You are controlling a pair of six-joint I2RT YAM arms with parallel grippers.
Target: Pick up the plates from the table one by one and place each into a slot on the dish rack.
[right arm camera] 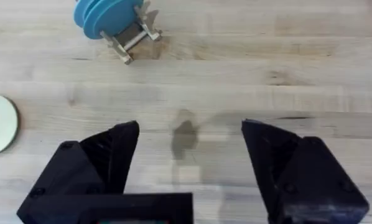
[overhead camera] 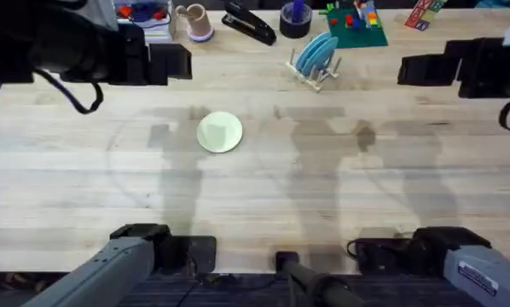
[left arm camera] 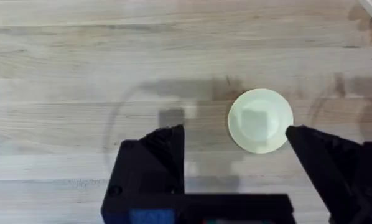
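1 cream plate [overhead camera: 220, 133] flat on table [overhead camera: 255, 196]; blue plates [overhead camera: 315, 51] in rack [overhead camera: 317, 75]. Left gripper [left arm camera: 236, 146] and right gripper [right arm camera: 191, 140] both spread, holding nothing.

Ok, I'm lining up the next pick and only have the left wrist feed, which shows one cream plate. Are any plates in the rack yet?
Observer: Yes. Light blue plates stand upright in the dish rack, at the far side of the table, right of centre in the overhead view.
Operator: Any other loose plates to fetch?
Observer: No. The cream plate is the one plate lying flat on the wood, left of centre.
Operator: And the other arm?
Observer: The right pincer is open and holds nothing. It is over bare table, with the rack ahead of it.
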